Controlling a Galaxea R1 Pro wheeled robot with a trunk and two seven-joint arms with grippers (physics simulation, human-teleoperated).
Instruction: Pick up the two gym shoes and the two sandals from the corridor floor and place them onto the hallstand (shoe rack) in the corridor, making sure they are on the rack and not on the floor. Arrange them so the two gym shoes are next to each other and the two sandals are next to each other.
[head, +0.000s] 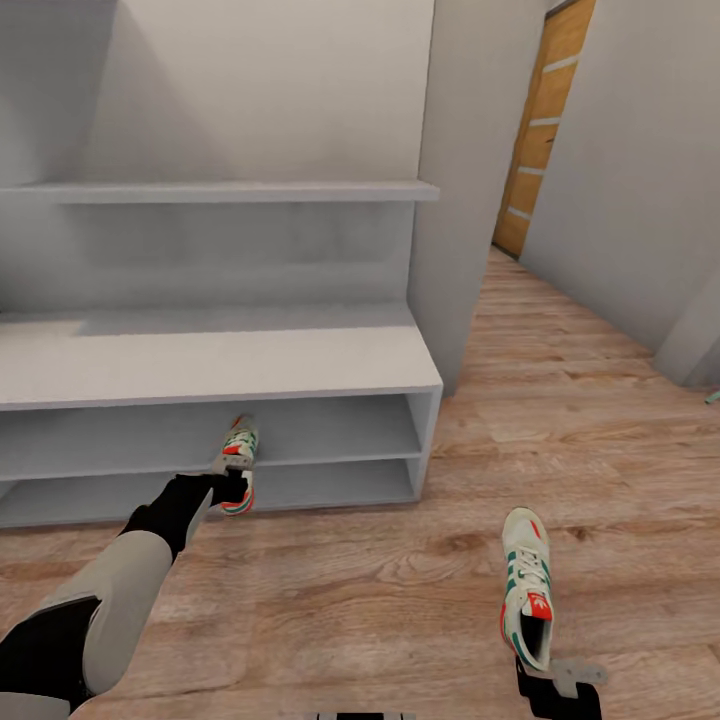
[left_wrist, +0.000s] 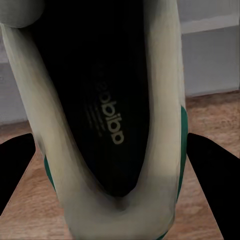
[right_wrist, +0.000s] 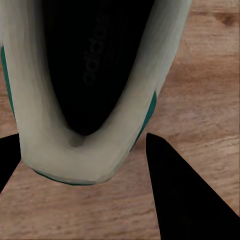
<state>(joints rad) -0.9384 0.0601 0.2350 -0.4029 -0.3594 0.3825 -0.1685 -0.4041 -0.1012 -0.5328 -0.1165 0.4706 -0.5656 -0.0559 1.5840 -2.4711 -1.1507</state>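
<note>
One white gym shoe (head: 238, 462) with green stripes hangs toe-first at the front of the hallstand's (head: 200, 365) lower open shelves. My left gripper (head: 232, 488) is shut on its heel. In the left wrist view the shoe's dark insole (left_wrist: 105, 115) sits between my two black fingers (left_wrist: 215, 185). The other gym shoe (head: 527, 585) lies low over the corridor floor (head: 350, 590) at the front right, toe pointing away. My right gripper (head: 545, 668) is shut on that shoe's heel (right_wrist: 75, 155). The sandals are out of view.
The hallstand's bench top and upper shelf (head: 220, 192) are bare. A grey wall pier (head: 460, 200) stands at its right end. The corridor runs on to a wooden door (head: 545, 120). A small teal-and-red thing (head: 712, 397) peeks in at the right edge.
</note>
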